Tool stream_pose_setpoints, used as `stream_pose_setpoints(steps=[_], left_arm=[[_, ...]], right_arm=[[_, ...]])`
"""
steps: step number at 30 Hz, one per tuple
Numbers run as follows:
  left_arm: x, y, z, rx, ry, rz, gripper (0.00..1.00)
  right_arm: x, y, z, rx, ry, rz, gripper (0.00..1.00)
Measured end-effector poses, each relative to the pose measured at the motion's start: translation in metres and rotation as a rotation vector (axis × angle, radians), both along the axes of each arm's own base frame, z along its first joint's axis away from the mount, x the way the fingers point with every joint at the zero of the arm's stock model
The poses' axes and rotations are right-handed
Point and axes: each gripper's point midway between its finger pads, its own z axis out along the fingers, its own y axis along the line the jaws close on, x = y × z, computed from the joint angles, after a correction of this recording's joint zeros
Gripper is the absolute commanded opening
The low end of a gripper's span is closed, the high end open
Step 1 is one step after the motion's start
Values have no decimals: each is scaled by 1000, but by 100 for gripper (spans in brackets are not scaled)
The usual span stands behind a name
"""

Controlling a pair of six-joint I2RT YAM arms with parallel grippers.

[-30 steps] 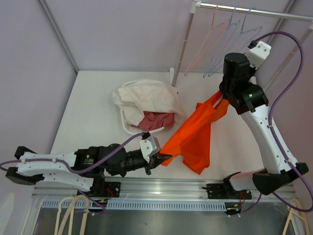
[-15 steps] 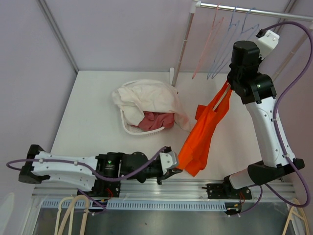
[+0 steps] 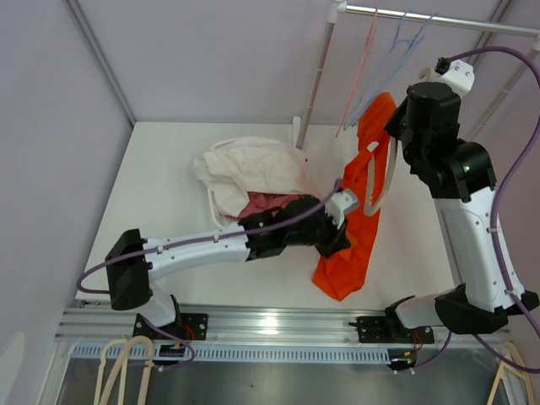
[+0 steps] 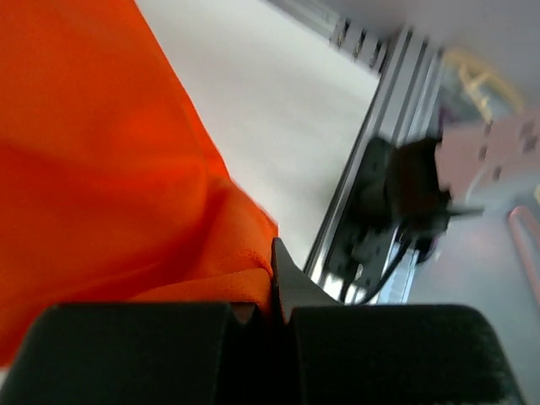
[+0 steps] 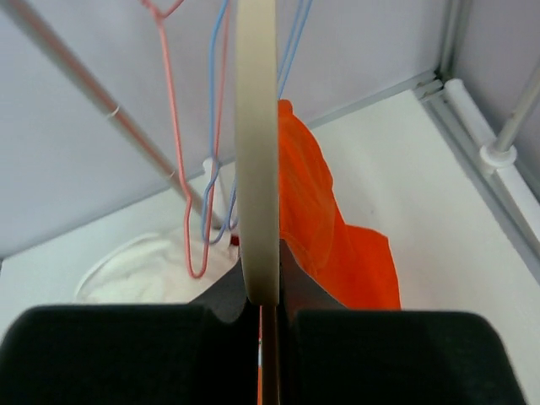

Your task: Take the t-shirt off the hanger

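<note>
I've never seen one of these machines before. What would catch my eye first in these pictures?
The bright orange t-shirt stands out first, hanging in mid-air right of the table's middle. It is draped on a cream hanger that the right pincer grips up near the clothes rail. The left pincer is clamped on the shirt's lower cloth, and a heap of white and pink laundry sits to its left.

1 t-shirt (image 3: 346,270), 1 basket (image 3: 221,224).

White arm links (image 3: 472,228), black joints (image 3: 439,126), purple cables (image 3: 485,51), black left pincer (image 4: 274,287)
</note>
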Motion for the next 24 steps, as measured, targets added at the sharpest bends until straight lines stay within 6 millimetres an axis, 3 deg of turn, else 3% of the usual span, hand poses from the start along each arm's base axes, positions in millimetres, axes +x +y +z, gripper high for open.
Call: stream_pose_setpoints(steps=[2,4,6,9,14,18,24], left_arm=[[24,-10,21,-63,55,25,1],[40,-8,32,-112,115,48,1],[50,-4,33,-130,162,69,1],[48,-5,24,-110,214,62,1],[37,-5,0,-46,277,52,1],[42,5,-23,2,298,114,1],[49,58,-87,144,347,308,1]], right_arm=[[-11,5,2,10,18,57,0],[-23,6,7,17,31,95,0],[-37,4,14,25,33,121,0],[-59,-4,27,39,27,148,0],[-88,-16,33,51,31,168,0],[-102,-4,30,73,55,263,0],[-107,9,-7,33,187,349,0]])
